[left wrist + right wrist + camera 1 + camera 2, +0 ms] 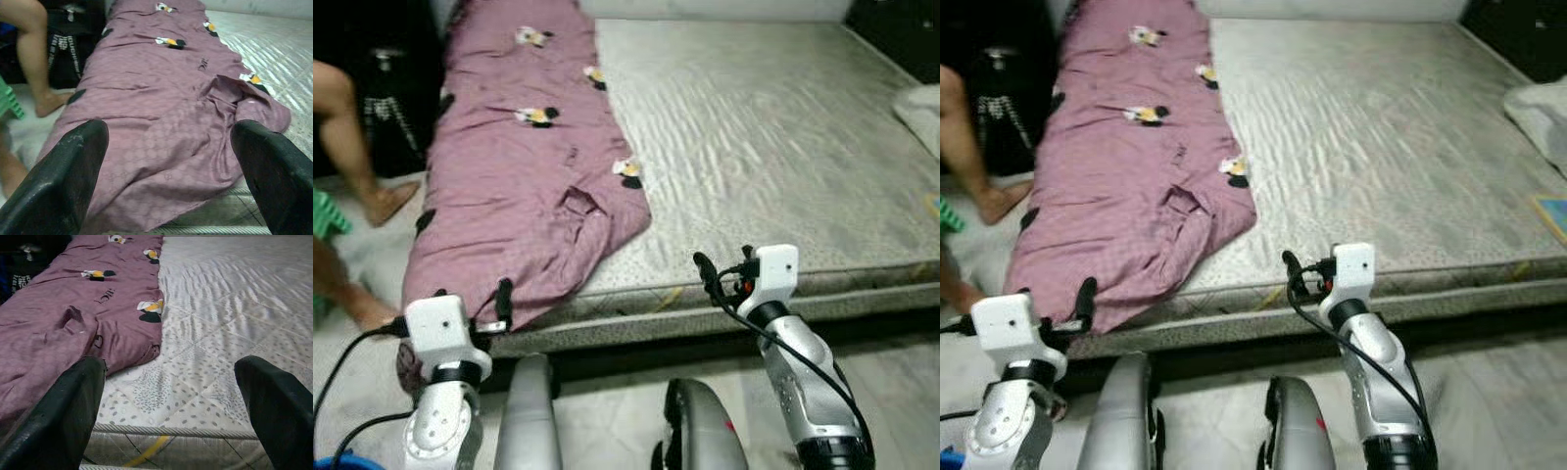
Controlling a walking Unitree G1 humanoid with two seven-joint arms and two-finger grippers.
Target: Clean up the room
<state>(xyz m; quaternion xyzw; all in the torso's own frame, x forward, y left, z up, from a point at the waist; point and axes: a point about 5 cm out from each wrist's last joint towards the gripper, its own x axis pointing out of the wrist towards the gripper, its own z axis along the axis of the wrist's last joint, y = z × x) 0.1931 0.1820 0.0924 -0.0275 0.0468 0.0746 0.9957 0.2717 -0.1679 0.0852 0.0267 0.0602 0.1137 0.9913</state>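
A mauve bedsheet with small cartoon prints lies along the left side of a bare grey mattress. Its near end is rumpled and hangs over the mattress's front left corner. My left gripper is raised just in front of that hanging end, open, with the sheet seen between its fingers and nothing held. My right gripper is up at the mattress's front edge, to the right of the sheet's near corner. It is open and holds nothing.
A person's bare legs stand on the floor left of the bed, beside a black bag and a green stool. A white cloth and a blue flat item lie at the mattress's right edge.
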